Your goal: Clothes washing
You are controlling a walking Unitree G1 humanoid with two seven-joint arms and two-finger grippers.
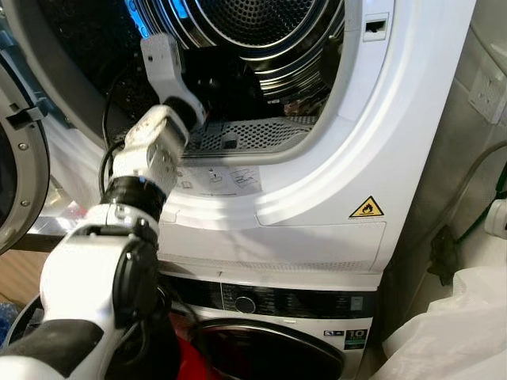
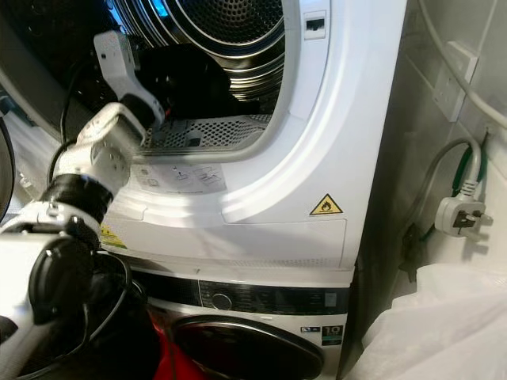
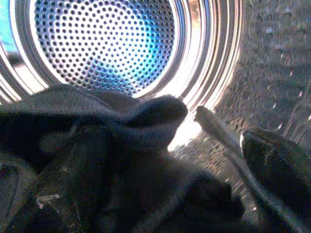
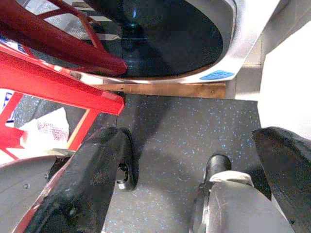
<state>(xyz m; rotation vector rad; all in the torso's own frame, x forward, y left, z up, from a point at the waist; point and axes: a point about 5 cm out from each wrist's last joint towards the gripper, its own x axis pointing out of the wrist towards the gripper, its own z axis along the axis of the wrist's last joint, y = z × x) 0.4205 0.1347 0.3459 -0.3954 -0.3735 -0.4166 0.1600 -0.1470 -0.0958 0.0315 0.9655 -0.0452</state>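
Your left gripper (image 1: 198, 83) is reaching into the upper white front-loading dryer (image 1: 396, 158) because the dark crumpled garment (image 3: 112, 145) sits at the drum mouth. The left wrist view adds the perforated steel drum (image 3: 102, 43) and the fingers apart, nothing clamped yet. Your right gripper (image 4: 184, 179) hangs spread wide, empty, over the speckled dark floor (image 4: 180, 126).
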